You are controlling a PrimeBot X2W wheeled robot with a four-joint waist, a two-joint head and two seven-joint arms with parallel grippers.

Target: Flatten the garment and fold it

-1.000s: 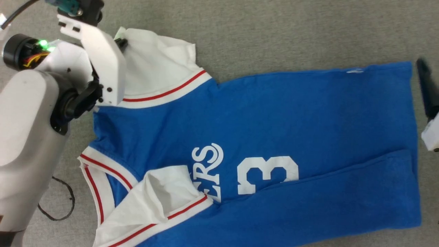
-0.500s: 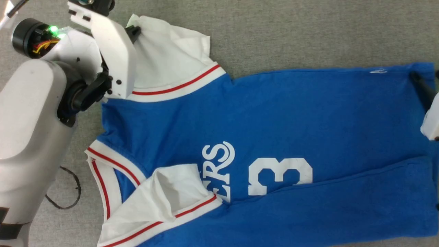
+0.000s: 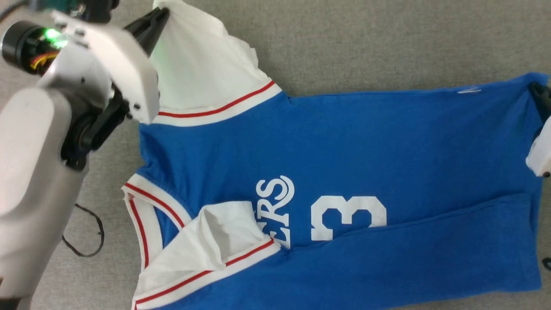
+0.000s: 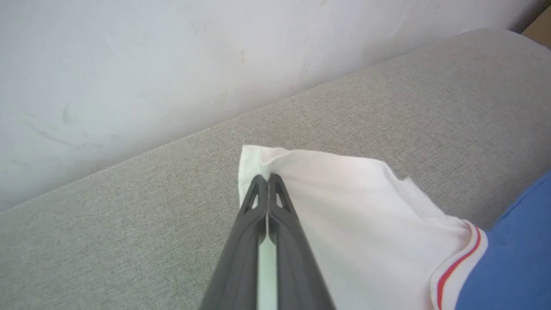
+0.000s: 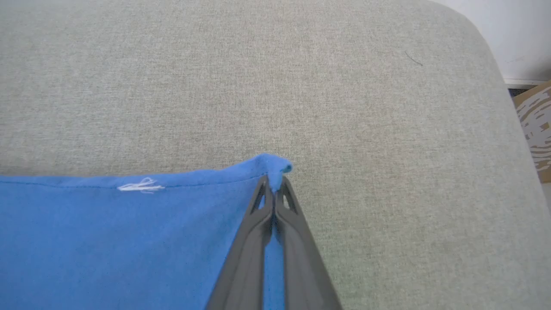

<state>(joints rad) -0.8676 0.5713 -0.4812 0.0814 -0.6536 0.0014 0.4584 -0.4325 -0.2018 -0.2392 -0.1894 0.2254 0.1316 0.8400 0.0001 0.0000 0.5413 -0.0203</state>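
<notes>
Right gripper (image 5: 274, 181) was off the shirt (image 3: 344, 142) a second ago with jaws apart, now it's pinched shut on the blue hem corner toward the grey pad's (image 5: 301, 86) right end. Left gripper (image 4: 267, 177) is clamped on the tip of the white sleeve (image 4: 344, 206), up toward the far edge. Shirt lies spread across the pad, near side folded over; print reads "ERS" (image 3: 275, 206) and "3" (image 3: 346, 217).

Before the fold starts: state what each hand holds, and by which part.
Left hand pinches the garment at its white sleeve corner; right hand pinches its blue hem corner.
</notes>
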